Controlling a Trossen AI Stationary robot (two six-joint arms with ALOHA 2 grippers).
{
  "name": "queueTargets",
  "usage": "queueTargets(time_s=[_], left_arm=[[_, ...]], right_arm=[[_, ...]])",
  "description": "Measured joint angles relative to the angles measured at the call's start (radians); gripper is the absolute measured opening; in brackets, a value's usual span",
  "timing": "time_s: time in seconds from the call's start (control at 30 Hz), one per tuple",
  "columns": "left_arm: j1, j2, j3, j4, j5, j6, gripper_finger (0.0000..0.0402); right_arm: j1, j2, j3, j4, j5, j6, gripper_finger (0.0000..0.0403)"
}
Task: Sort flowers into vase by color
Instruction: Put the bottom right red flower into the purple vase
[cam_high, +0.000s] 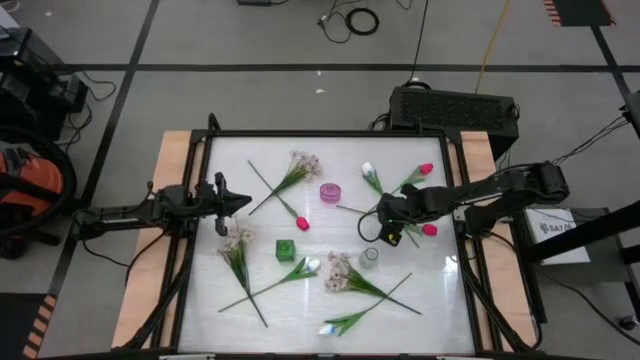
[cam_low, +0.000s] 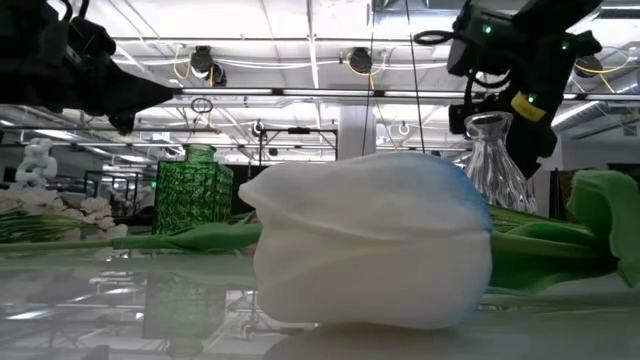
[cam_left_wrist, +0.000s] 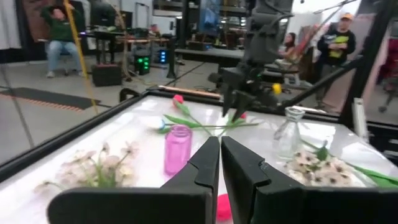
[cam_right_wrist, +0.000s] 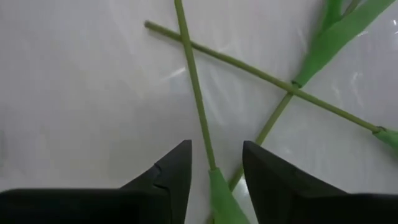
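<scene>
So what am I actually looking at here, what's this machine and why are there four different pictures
It is a two-armed robot at a white table, filmed from overhead, from table height, and from each wrist. Scattered on the table are pink tulips, white tulips and cream blossom sprays, plus a pink vase, a green vase and a clear glass vase. The right gripper is open, lowered astride a green stem, holding nothing. The left gripper waits shut near the table's left edge.

Black case (cam_high: 455, 108) behind table (cam_high: 180, 150); people (cam_left_wrist: 336, 43) beyond.
</scene>
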Motion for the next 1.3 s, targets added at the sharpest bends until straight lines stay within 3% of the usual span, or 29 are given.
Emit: queueTargets(time_s=[0.5,0.6,0.8,1.1,1.3], left_arm=[[0.0,0.0,0.0,0.017,0.015,-0.017,0.0027],[0.0,0.0,0.0,0.018,0.015,-0.017,0.0027],[0.0,0.0,0.001,0.019,0.016,-0.023,0.0027],[0.0,0.003,0.031,0.018,0.018,-0.067,0.0027],[-0.001,0.058,0.087,0.023,0.024,-0.104,0.0027]], right_arm=[[-0.059,0.161,0.006,0.035,-0.06,-0.125,0.0147],[-0.065,0.162,0.005,0.038,-0.078,-0.135,0.0119],[-0.06,0.156,0.022,0.005,-0.098,-0.14,0.0015],[-0.007,0.157,0.228,-0.287,-0.101,-0.103,0.0004],[0.044,0.157,0.425,-0.373,-0.101,-0.075,0.0005]])
